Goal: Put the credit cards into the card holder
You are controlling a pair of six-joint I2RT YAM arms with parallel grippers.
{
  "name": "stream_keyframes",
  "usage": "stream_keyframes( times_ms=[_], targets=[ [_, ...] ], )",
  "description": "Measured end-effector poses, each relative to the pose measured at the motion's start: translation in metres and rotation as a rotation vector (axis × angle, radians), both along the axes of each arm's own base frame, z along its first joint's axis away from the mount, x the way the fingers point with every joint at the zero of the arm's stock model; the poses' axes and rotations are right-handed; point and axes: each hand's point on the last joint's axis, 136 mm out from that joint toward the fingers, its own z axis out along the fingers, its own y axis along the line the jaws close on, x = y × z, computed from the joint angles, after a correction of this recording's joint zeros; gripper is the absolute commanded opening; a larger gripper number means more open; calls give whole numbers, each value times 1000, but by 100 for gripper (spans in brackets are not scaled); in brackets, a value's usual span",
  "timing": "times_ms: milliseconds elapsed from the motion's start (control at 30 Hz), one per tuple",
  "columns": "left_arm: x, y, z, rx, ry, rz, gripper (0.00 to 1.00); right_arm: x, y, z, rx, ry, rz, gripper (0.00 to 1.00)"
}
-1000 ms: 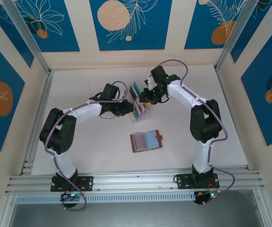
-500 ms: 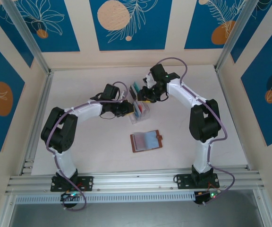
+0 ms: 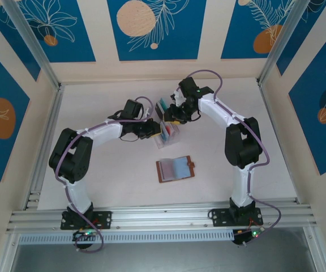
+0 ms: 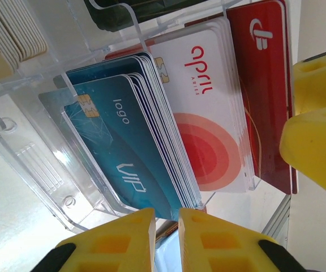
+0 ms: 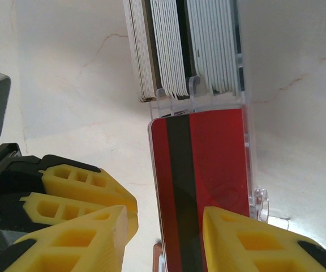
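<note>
Bright, even light; blurred foregrounds

Red card (image 5: 200, 187) cut by bottom edge, clear rack (image 4: 38, 164) cropped at top — card holder (image 3: 176, 169) pockets unreadable

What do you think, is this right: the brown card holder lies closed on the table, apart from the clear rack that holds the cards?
Not quite: it is open, not closed; the top external view shows its inside facing up. The brown card holder lies open on the table, apart from the clear rack that holds the cards.
</note>
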Motion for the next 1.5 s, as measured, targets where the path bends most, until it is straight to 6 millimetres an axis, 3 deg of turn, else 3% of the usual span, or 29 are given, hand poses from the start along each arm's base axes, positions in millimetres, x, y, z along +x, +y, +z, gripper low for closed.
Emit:
stream_keyframes(
  times_ms=[1100,1500],
  targets=[
    [4,2,-3,-3,11,13,18,2,-5,5,34,9,-3,13],
    [21,-4,26,-26,-54,7,18,6,-21,12,4,-7,-40,4]
  ],
)
